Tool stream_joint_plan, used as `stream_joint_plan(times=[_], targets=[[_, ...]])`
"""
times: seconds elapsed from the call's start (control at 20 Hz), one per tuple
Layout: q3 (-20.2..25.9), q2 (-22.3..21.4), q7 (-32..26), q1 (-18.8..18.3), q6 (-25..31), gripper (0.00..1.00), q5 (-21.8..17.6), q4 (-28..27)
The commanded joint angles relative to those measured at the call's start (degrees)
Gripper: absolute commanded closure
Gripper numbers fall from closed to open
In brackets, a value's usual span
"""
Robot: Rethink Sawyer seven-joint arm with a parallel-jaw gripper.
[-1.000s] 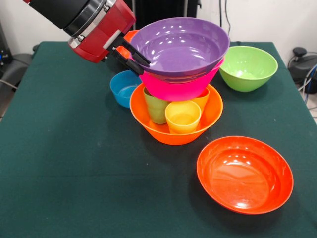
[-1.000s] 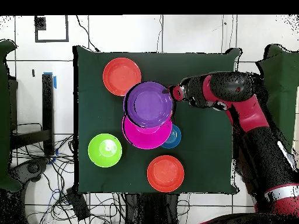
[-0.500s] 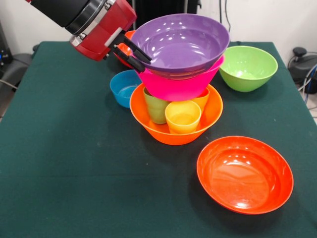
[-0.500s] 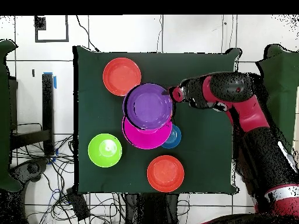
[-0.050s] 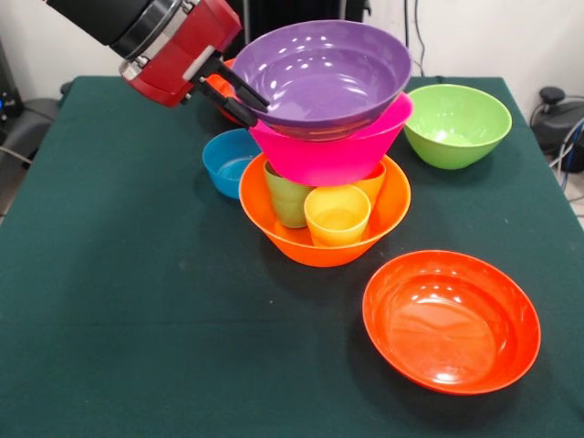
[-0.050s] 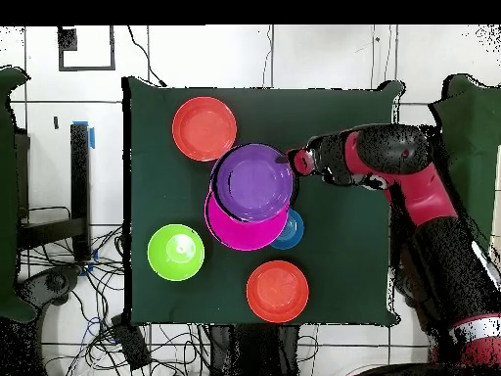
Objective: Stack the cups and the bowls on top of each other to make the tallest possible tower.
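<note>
The tower stands mid-table on the large light orange bowl (image 5: 274,224), which holds the green cup (image 5: 286,199), the yellow cup (image 5: 337,215) and the orange cup (image 5: 372,183). The pink bowl (image 5: 324,155) (image 6: 235,233) rests on the cups. Just over it, tilted, is the purple bowl (image 5: 319,78) (image 6: 254,181). My gripper (image 5: 235,96) (image 6: 292,161) is shut on the purple bowl's rim, on its left side in the front view. Whether the purple bowl touches the pink one I cannot tell.
A small blue bowl (image 5: 224,161) (image 6: 294,233) sits beside the tower under my gripper. A lime green bowl (image 5: 456,123) (image 6: 176,252) and a red-orange bowl (image 5: 452,319) (image 6: 204,128) lie apart. A second red-orange bowl (image 6: 277,291) is mostly hidden behind my gripper in the front view.
My gripper has drawn back a little toward the arm with the purple bowl, shifting it slightly off the pink bowl's centre. The other bowls and the cups have not moved.
</note>
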Motion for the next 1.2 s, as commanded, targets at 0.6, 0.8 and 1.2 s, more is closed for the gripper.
stream_joint_plan(times=[0.6,0.8,1.2], targets=[[1.7,-1.1,0.9,-2.8,1.4,1.0,-5.2,4.8],[2.3,-1.3,-0.1,-3.3,-0.1,1.0,-5.8,5.2],[3.8,-2.6,-0.9,-5.3,-4.1,1.0,-7.1,8.3]])
